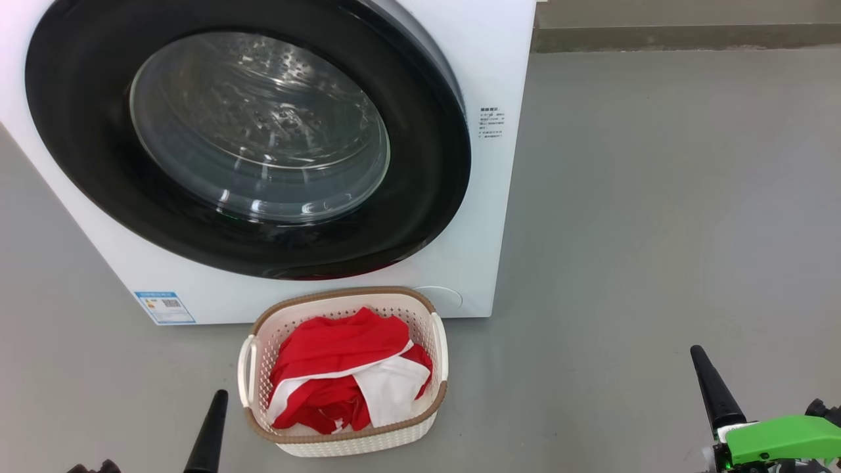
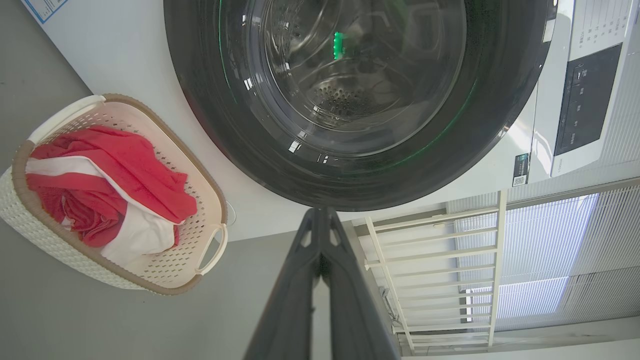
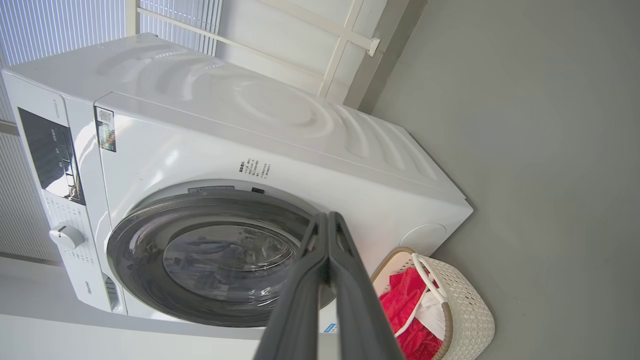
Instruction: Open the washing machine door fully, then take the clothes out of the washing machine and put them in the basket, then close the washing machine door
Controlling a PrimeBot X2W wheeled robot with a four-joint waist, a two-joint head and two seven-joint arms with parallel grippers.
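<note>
As clothes [image 1: 332, 351] lie in basket [image 1: 355, 449], left jaws beside, right jaws farther off

A grey floor [image 1: 657, 230] meets a darker kerb strip [image 1: 683, 38] at one o'clock in the head view, while the left wrist view shows a white barred frame [image 2: 496, 260] at five o'clock and slatted blinds [image 2: 550, 230] at four.

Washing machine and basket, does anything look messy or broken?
Nothing stands out. The washing machine door looks shut and whole. The red and white clothes lie crumpled inside the basket, which stands upright on the floor before the washing machine. Nothing has spilled over its rim.
</note>
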